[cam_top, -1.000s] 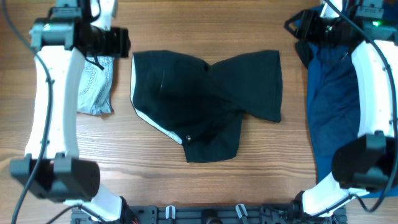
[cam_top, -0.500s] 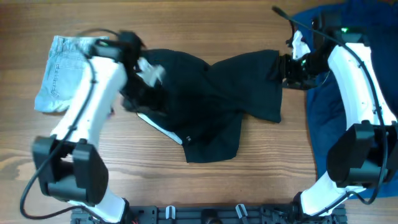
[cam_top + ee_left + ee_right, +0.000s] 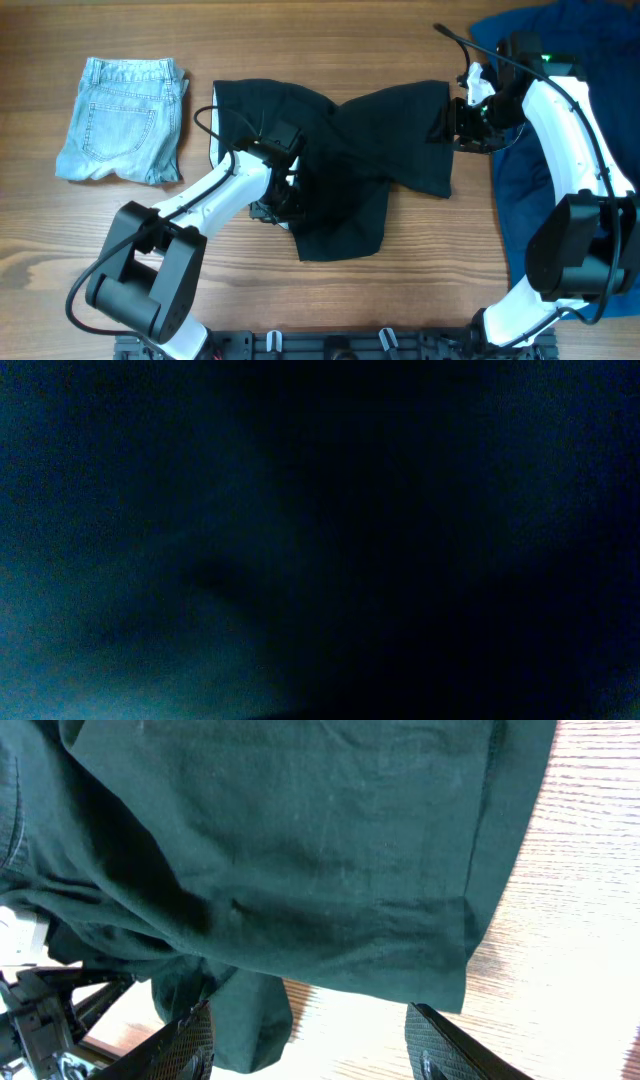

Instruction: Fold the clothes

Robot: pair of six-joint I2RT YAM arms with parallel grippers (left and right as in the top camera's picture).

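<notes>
- The black shorts (image 3: 385, 130) lie rumpled in the middle of the frame on the table (image 3: 330, 300), with one leg spread toward the upper right.
- The left end effector (image 3: 278, 205) is pressed down into their lower left part. Its own camera sees only dark cloth, so I cannot tell how its fingers stand.
- The right end effector (image 3: 310, 1012) hangs at the shorts' right hem, fingers spread wide and gripping nothing.
- Denim shorts (image 3: 125, 120) lie flat at the upper left, and a blue garment (image 3: 520, 190) lies along the right edge.

We see bare table (image 3: 420, 300) in front of the black shorts (image 3: 400, 130); the blue garment (image 3: 520, 210) crowds the right side.
</notes>
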